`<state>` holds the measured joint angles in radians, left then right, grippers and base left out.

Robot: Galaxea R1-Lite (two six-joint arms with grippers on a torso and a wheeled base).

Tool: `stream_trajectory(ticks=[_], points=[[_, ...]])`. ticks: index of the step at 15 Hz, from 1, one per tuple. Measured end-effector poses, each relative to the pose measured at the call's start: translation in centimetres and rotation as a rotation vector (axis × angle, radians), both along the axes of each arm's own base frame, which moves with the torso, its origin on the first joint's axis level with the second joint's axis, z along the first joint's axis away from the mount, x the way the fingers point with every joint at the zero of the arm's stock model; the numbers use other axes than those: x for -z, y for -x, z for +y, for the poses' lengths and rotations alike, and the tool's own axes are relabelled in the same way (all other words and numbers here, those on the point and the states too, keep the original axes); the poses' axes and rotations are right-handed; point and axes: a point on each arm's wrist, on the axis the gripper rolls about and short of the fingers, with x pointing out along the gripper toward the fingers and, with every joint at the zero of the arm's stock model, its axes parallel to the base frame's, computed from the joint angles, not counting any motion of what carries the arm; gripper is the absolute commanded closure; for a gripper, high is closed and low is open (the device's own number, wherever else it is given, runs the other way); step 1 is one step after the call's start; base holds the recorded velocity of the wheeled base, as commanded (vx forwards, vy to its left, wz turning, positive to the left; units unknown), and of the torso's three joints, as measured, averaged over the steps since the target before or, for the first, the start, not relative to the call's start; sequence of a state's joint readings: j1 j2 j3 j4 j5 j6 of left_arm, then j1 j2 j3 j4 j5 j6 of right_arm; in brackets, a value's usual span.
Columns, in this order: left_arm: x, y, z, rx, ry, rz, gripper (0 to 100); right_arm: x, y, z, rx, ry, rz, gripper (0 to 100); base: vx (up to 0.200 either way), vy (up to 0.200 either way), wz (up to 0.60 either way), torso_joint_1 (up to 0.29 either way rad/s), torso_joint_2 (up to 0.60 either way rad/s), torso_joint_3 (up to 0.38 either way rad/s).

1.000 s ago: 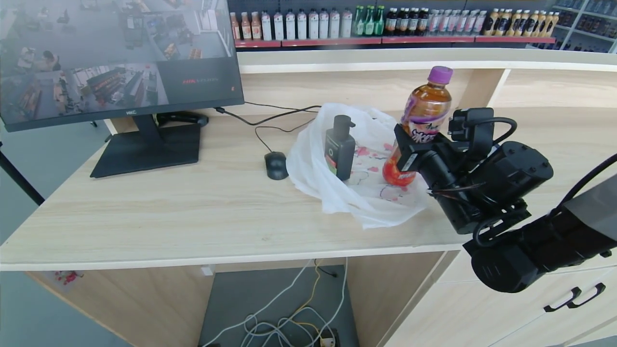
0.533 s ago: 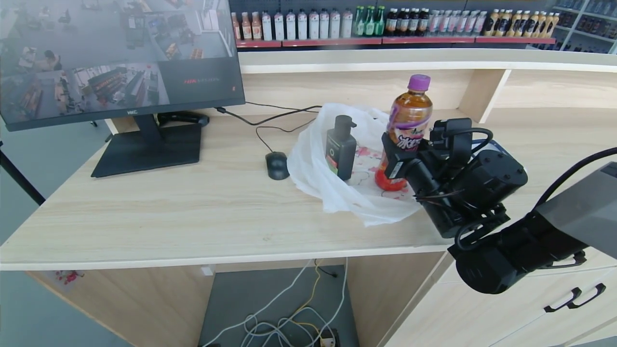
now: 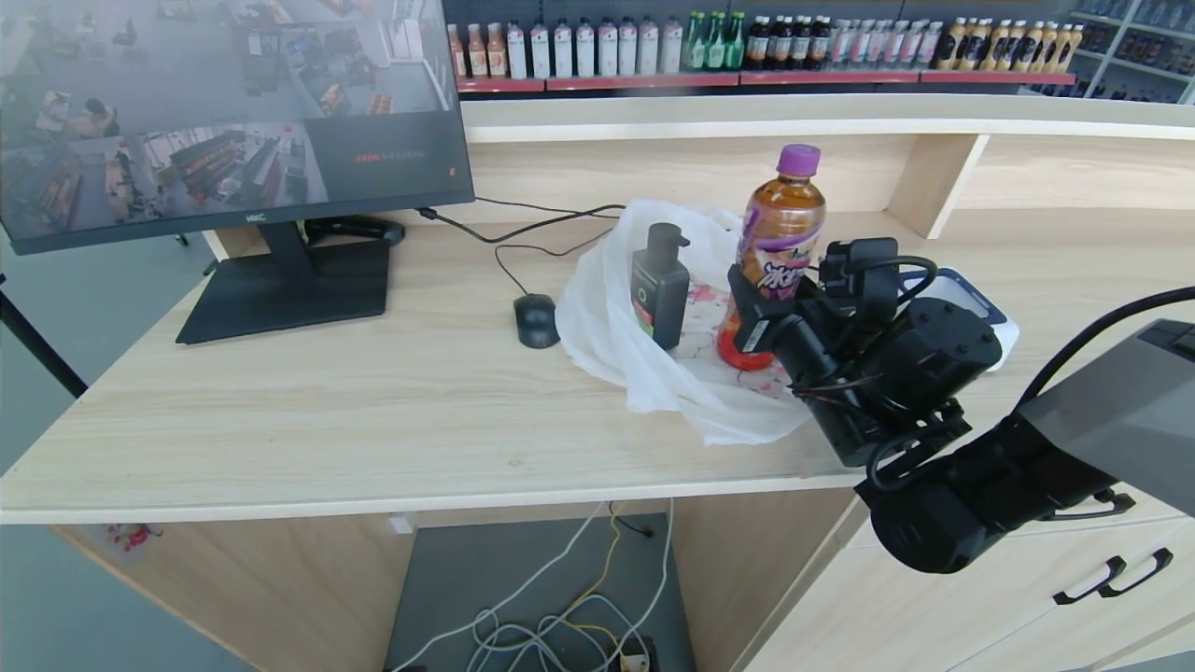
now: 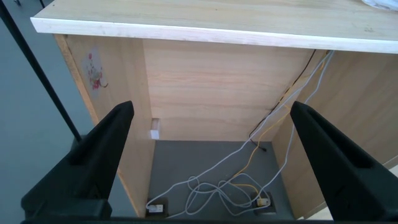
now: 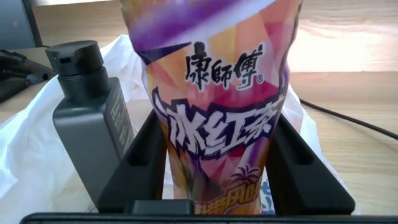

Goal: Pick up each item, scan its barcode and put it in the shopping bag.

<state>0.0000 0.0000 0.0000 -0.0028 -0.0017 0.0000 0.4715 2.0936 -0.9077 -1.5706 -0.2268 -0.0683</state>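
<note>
Head view: right gripper (image 3: 758, 313) clamps the iced tea bottle (image 3: 782, 224) upright, base down over the open shopping bag (image 3: 607, 327), just beside the black pump bottle (image 3: 659, 289) inside.

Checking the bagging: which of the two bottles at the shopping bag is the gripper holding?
The orange tea bottle with the purple cap, clamped in the right gripper. The dark pump bottle stands ungripped amid the white shopping bag's folds.

Cap of the bottle (image 5: 217, 112) beyond the right wrist view's edge; base partly behind right hand (image 3: 766, 303)
</note>
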Motion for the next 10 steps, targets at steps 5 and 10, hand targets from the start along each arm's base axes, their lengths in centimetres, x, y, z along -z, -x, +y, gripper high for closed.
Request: stream_trajectory(ticks=[5, 10], points=[[0.0, 0.0, 0.0, 0.0, 0.0, 0.0, 0, 0.29, -0.08, 0.06, -0.002, 0.002, 0.008, 100, 0.0, 0.0, 0.0, 0.0, 0.0, 0.0], [0.0, 0.0, 0.0, 0.0, 0.0, 0.0, 0, 0.55, -0.12, 0.14, -0.007, -0.005, 0.018, 100, 0.0, 0.0, 0.0, 0.0, 0.0, 0.0]])
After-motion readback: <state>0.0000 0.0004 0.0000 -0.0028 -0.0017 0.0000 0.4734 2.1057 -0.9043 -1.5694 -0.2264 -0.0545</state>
